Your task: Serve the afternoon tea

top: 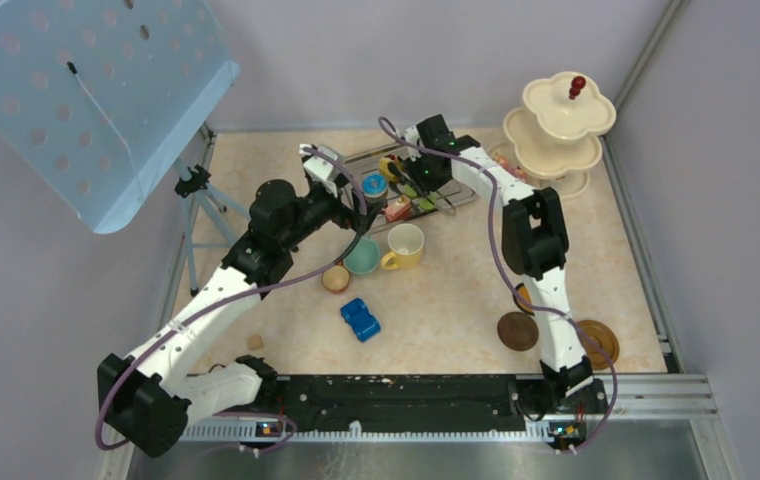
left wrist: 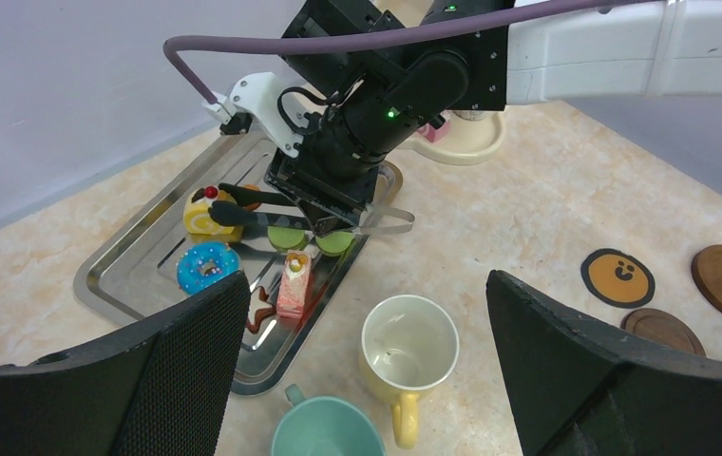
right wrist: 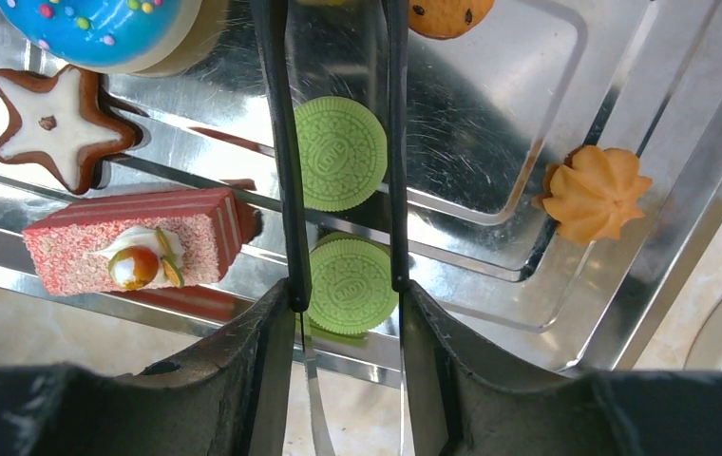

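Green, round and embossed like a sandwich biscuit, the toy cookie point(right wrist: 341, 152) lies flat on the floor of the shiny metal tray point(right wrist: 490, 171), and its twin green cookie point(right wrist: 351, 285) sits just beside it, nearer the wrist. It looks light, hard and smooth-rimmed, so it will likely skid on the polished metal or squirt out of a skewed pinch. The best hold is squarely across its full width, at the rim, with gentle pressure. The two arms of the slim black tongs point(right wrist: 281, 142) run one along each side of it, close to its edges; whether they touch it I cannot tell. The right gripper point(right wrist: 348, 299) clamps those tongs, one finger pressed against each arm. A pink cake slice point(right wrist: 134, 252) and an orange swirl biscuit point(right wrist: 593, 193) lie to either side. The left gripper point(left wrist: 367, 323) hangs wide open and empty above the tray's left end. The cream three-tier stand point(top: 559, 125) stands beyond the tray's far right end.
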Available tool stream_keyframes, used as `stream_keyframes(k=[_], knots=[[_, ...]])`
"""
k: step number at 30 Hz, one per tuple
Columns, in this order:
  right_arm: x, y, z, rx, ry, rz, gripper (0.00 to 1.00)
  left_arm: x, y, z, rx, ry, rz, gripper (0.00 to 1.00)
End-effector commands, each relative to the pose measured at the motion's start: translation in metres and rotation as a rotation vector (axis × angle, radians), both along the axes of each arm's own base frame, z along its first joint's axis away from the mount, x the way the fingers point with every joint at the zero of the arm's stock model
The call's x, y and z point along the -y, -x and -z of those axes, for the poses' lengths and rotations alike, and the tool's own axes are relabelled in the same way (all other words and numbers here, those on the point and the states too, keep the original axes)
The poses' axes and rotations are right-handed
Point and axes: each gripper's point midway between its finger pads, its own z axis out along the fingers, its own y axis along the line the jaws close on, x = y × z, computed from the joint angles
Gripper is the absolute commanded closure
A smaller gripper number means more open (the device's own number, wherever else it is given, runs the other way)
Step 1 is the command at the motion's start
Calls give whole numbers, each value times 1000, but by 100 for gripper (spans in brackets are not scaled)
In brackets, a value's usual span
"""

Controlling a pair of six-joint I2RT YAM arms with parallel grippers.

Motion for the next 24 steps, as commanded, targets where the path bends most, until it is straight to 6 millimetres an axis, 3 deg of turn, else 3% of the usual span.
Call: stream_keyframes(k=[1,6,11,17,24], knots=[[-18,-8,-22,52,-59,5,63,0,5,-31,71,48,14,1],[-19,0,-52,71,-129,64,73,-5,11,-42,103,62,11,1],[-3,12,-94,126,-142,136,84,-8,10,-43,115,58,-10,1],[43,47,-117,159,-74,262,90,-7,10,-41,105,65,-2,1],[115,104,-117,173,-85,472,91,-3,14,-42,101,79,23,1]])
